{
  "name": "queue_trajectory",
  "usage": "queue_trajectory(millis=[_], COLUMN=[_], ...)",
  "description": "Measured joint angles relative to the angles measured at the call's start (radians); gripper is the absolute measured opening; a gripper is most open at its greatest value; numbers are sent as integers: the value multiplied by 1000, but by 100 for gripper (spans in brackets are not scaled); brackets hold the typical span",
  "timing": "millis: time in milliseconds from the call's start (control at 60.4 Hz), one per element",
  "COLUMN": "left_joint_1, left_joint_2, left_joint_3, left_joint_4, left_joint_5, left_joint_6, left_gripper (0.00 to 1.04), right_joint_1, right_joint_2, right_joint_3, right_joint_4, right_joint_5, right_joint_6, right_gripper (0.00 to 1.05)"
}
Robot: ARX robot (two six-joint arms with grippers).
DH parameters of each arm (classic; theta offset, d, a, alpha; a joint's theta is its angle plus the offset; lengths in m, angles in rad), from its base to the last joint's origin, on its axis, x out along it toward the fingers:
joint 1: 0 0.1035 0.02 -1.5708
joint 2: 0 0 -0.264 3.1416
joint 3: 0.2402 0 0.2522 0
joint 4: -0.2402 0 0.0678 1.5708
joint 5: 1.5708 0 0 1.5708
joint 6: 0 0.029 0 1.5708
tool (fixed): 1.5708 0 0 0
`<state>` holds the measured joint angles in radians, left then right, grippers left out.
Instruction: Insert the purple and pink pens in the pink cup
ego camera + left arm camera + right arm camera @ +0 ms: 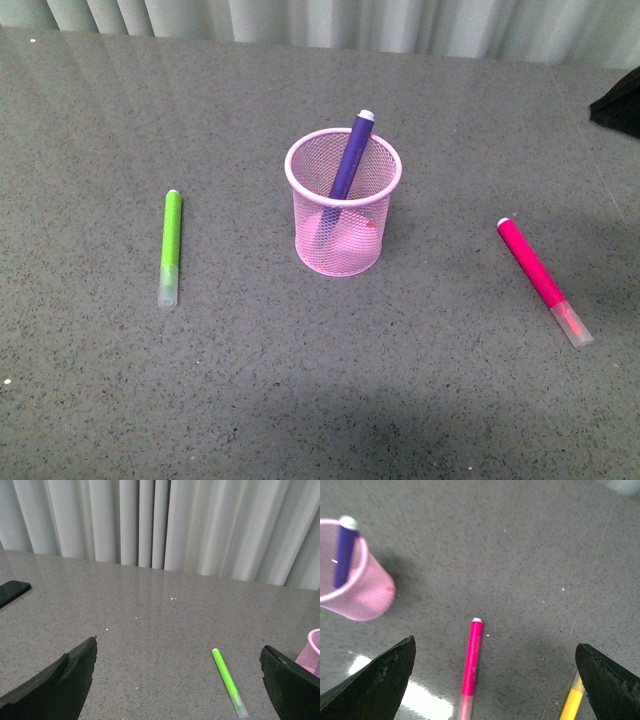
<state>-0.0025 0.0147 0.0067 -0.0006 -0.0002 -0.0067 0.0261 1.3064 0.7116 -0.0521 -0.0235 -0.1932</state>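
The pink cup stands upright near the middle of the grey speckled surface. The purple pen is inside it, leaning with its white end up and resting against the far side of the rim, its lower part showing through the mesh. The pink pen is not in the cup. It lies flat on the surface well to the cup's right, with its white end pointing away from the robot and its clear cap toward it.

In the right wrist view the right end effector is spread wide and holds nothing. The pink pen lies on the surface between its two dark fingers, touching neither. The cup with the purple pen sits off to one side. Part of a yellow object shows beside the other finger.

A green marker lies flat well to the cup's left. The left wrist view shows the left end effector also spread wide and empty, with the green marker on the surface between its fingers and an edge of the cup beside one of them. A pale curtain hangs behind the surface, and a flat dark object lies at the edge of that view.
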Motion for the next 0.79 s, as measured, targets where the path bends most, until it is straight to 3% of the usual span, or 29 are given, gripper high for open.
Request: queue_trajectory(millis=[315, 795], left_joint_1=[0, 0], left_joint_2=[0, 0], left_joint_3=[0, 0], left_joint_4=[0, 0], left_joint_5=[0, 0], left_joint_6=[0, 0], left_gripper=[97, 97], right_joint_1=[53, 68], right_joint_2=[259, 506], right_joint_3=[103, 200], right_joint_4=[-21, 31], right_joint_5=[28, 95], right_joint_6=[-125, -73], right_gripper=[97, 97])
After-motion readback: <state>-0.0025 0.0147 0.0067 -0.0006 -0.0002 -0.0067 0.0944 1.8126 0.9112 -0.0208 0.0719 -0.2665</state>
